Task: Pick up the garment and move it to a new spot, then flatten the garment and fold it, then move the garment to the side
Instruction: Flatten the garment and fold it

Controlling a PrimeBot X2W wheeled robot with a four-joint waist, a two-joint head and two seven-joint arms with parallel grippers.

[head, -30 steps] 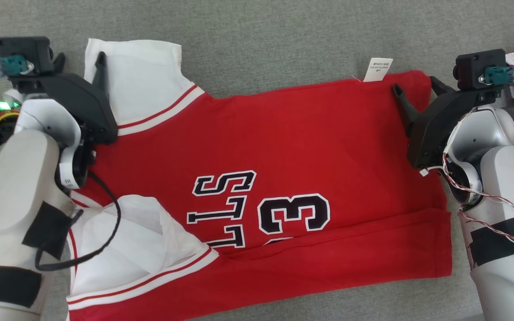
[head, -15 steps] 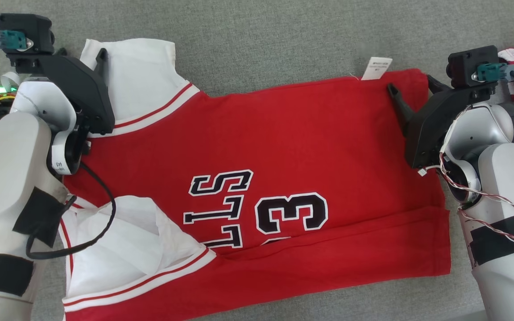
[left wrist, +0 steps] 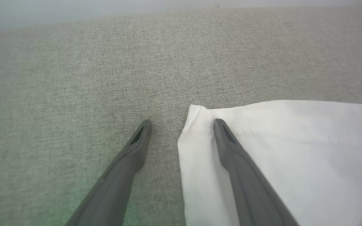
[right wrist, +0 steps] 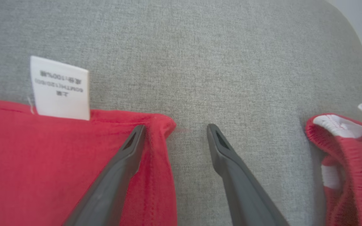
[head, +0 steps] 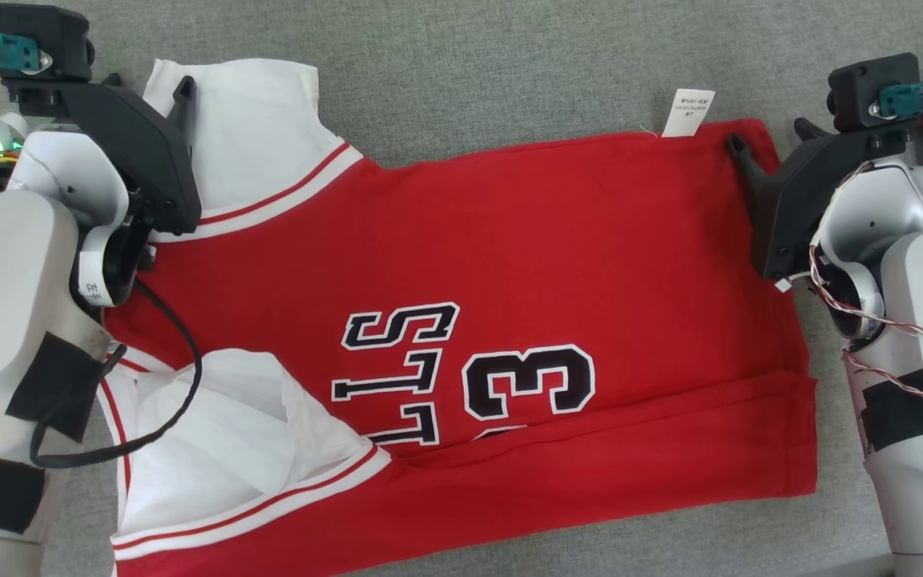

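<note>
- Since a second ago the right gripper (head: 767, 135) has slid outward over the red jersey (head: 558, 240), away from the care label (head: 689, 112), to the far hem corner (right wrist: 163, 121). The left gripper (left wrist: 182, 122) has shifted only slightly at the white sleeve (left wrist: 278, 150).
- Both grippers stand with fingers apart and hold nothing.
- The jersey lies spread on the grey cushion (head: 509, 64). Its long axis runs from our left arm to our right arm, with the hem just beside the care label and the sleeves well apart from it.
- The right gripper straddles the hem corner beside the label, one finger over red cloth and the other over bare cushion.
- The left gripper straddles the sleeve's corner in the same way, at the end of that edge opposite the label.
- We judge that each arm is nearest its own corner, so the coming pinch depends on that edge staying between the fingers.
- A second red-and-white garment (right wrist: 344, 150) lies bunched beyond the right gripper, farther from the label and apart from the jersey.
</note>
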